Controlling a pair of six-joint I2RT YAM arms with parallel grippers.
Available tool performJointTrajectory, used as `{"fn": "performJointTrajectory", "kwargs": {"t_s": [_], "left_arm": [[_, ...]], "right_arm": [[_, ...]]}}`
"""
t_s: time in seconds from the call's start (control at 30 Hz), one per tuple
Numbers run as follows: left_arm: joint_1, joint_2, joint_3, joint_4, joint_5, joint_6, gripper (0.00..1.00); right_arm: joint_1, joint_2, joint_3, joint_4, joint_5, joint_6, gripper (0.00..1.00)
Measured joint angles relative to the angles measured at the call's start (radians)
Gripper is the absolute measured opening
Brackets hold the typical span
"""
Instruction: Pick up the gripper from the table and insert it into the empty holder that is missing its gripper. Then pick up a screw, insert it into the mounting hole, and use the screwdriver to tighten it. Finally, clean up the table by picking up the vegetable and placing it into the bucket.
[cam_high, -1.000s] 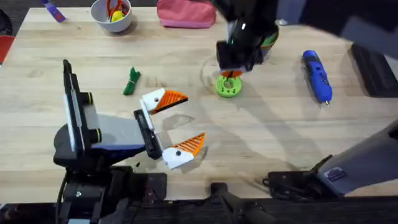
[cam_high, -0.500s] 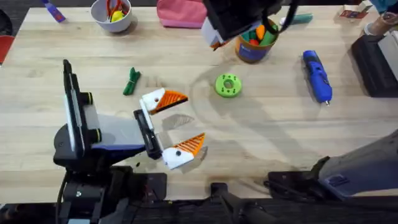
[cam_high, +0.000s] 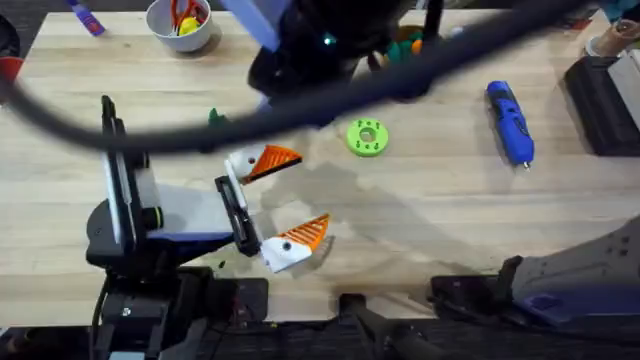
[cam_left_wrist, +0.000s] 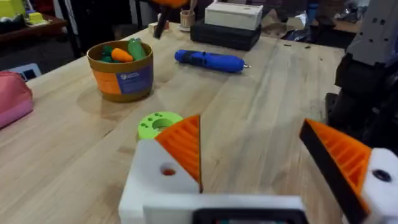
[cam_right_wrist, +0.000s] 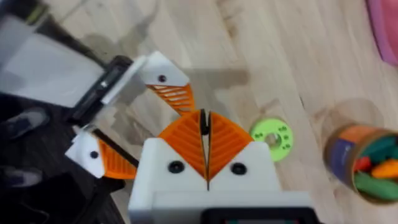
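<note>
Bright, even light (raised arm (cam_high: 330, 50) blurred overhead).

Robotics lab/workshop: light wood workbench (cam_high: 450, 210) w/ two arm bases clamped at front edge, black equipment cases (cam_left_wrist: 225, 34) & cluttered desks behind, toy props in bowl (cam_high: 180, 25).

Wooden table (cam_high: 440, 210), blue screwdriver (cam_high: 509, 121), green ring (cam_high: 367, 138), bucket (cam_left_wrist: 120, 69), white bowl (cam_high: 180, 22)

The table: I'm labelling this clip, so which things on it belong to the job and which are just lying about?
Part of the job:
blue screwdriver
bucket
green vegetable, partly behind the arm

Just lying about:
white bowl
pink pouch
</note>
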Motion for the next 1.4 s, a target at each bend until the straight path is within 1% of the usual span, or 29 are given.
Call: {"fn": "performJointTrajectory", "kwargs": {"t_s": [0.2,0.47,0.73,0.97,1.23,1.4], "left_arm": [[0.0,0.0,0.0,0.0,0.0,0.0,0.985],[0.0,0.0,0.0,0.0,0.0,0.0,0.986],[0.0,0.0,0.0,0.0,0.0,0.0,0.987],[0.0,0.0,0.0,0.0,0.0,0.0,0.987],[0.0,0.0,0.0,0.0,0.0,0.0,0.985],[0.0,0.0,0.0,0.0,0.0,0.0,0.987]], "right_arm": [[0.003,0.008,0.0,0.006,-0.108,-0.077,0.006],[0.025,0.047,0.0,0.006,-0.143,-0.135,0.006],[0.035,0.098,0.0,0.002,-0.151,-0.172,0.006],[0.059,0.103,0.002,-0.028,-0.125,-0.194,0.006],[0.063,0.148,0.109,-0.073,-0.078,-0.198,0.006],[0.077,0.184,0.124,-0.08,-0.06,-0.204,0.006]]}}
